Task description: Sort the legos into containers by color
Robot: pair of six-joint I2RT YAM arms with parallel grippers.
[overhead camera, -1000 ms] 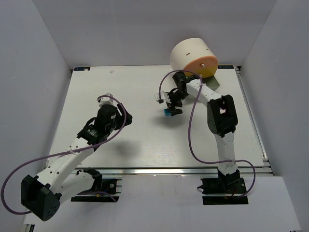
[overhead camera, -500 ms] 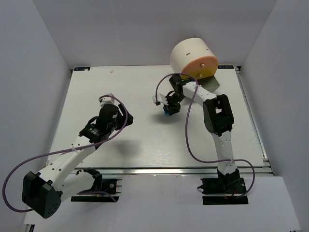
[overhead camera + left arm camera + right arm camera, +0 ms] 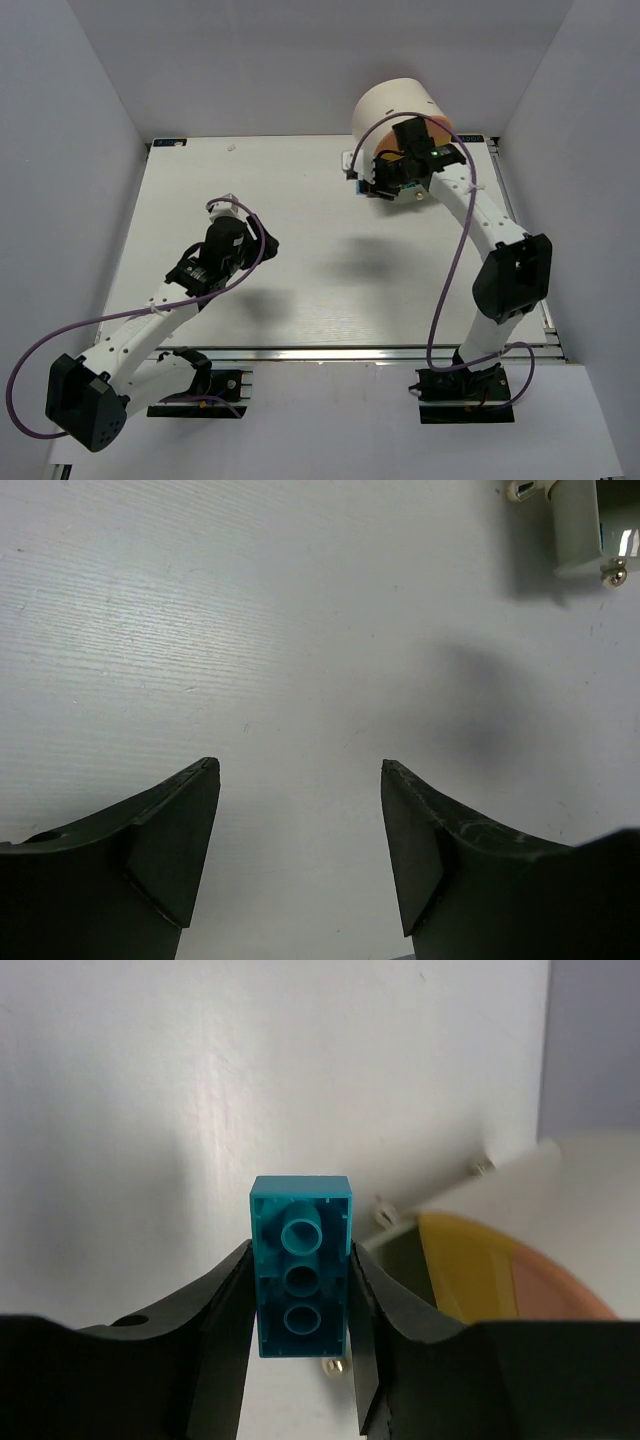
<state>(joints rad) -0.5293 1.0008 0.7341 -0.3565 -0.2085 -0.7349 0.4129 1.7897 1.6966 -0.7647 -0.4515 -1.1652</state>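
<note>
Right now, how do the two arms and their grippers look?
Both the left arm and the right arm have white links and black joint housings. A purple cable loops loosely along each. The left gripper and the right gripper have two black, wedge-shaped fingers each.
</note>
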